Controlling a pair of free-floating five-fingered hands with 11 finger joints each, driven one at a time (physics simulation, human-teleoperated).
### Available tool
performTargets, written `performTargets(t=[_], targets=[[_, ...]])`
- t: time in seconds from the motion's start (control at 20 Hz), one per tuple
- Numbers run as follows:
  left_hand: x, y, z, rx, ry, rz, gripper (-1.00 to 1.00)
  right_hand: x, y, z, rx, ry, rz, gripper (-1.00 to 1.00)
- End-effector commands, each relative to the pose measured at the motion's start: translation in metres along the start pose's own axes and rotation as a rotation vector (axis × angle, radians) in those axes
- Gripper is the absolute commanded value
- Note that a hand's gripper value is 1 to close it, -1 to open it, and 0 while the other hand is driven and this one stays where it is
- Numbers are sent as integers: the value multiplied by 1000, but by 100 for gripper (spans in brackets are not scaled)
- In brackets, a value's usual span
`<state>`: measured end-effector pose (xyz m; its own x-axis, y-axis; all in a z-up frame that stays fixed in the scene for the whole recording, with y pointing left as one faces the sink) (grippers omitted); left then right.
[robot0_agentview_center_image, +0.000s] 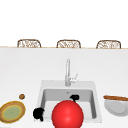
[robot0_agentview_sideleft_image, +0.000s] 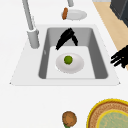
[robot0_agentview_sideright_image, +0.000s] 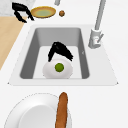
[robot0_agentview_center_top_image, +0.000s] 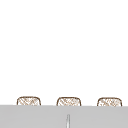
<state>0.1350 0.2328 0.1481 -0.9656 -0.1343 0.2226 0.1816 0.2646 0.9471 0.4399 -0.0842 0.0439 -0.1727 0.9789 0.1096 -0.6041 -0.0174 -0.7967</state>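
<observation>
A white plate (robot0_agentview_sideleft_image: 75, 67) lies on the floor of the sink (robot0_agentview_sideleft_image: 25, 52) with a small green ball (robot0_agentview_sideleft_image: 68, 59) at its middle. My right hand (robot0_agentview_sideleft_image: 66, 37) hangs inside the basin above the plate and the green ball, fingers and thumb spread downward and open, holding nothing; it also appears as the right hand (robot0_agentview_sideright_image: 59, 50) and the right hand (robot0_agentview_center_image: 74, 97). My left hand (robot0_agentview_center_image: 38, 113) floats by the sink's front left corner, relaxed and open, seen again as the left hand (robot0_agentview_sideleft_image: 120, 57) and the left hand (robot0_agentview_sideright_image: 21, 11).
A large red ball (robot0_agentview_center_image: 67, 114) covers the front of the basin in the front view. The tap (robot0_agentview_center_image: 67, 72) stands behind the sink. A yellow-rimmed plate (robot0_agentview_center_image: 12, 111) and a small brown ball (robot0_agentview_center_image: 22, 96) sit left. A white plate (robot0_agentview_center_image: 115, 108) with a baguette (robot0_agentview_center_image: 115, 98) sits right.
</observation>
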Motion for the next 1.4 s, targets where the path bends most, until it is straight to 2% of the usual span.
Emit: performTargets(t=[0.0, 0.35, 0.45, 0.65, 0.9, 0.95, 1.35], targets=[[0, 0, 0, 0, 0, 0, 0, 6, 12, 27, -13, 0, 3, -100], [0, 0, 0, 0, 0, 0, 0, -14, -12, 49, -5, -54, -35, -100], [0, 0, 0, 0, 0, 0, 0, -21, -16, 60, -35, -77, -34, -100], [0, 0, 0, 0, 0, 0, 0, -28, -23, 79, -104, -104, 0, -100], [0, 0, 0, 0, 0, 0, 0, -33, -30, 98, -236, -81, 37, -100], [0, 0, 0, 0, 0, 0, 0, -32, -36, 97, -246, -66, 29, -100], [0, 0, 0, 0, 0, 0, 0, -36, -72, 88, -377, -62, 63, -100]])
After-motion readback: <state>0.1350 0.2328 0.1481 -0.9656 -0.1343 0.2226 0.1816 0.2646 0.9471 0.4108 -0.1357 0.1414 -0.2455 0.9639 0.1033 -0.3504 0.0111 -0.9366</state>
